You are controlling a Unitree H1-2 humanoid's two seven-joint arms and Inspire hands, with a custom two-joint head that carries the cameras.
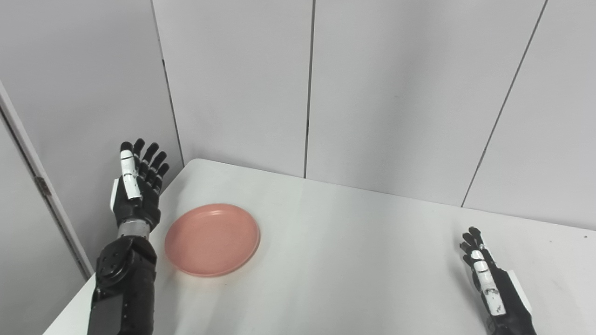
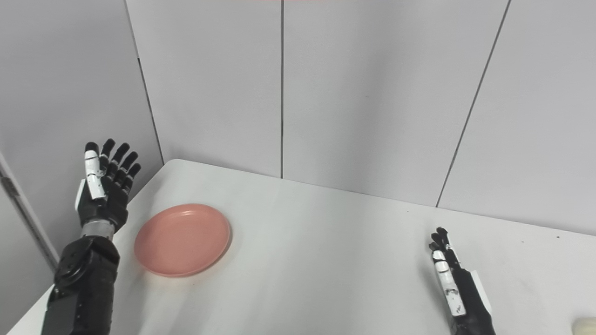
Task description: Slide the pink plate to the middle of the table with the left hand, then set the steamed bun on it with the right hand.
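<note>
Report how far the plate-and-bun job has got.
Nothing looks done yet. The pink plate sits near the table's left edge, not the middle. The left hand is raised, open, beside the plate without touching it. The right hand rests open. Left: slide the plate to centre, then place the bun, probably the pale object at the right eye view's corner.

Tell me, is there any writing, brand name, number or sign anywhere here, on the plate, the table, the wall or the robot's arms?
None can be read in either view.
Pink plate: plain, no print.
Table: bare white, only faint specks.
Wall panels: blank grey, with seams only.
Left robot hand and right robot hand: black with white patches; no lettering shows on them.
</note>
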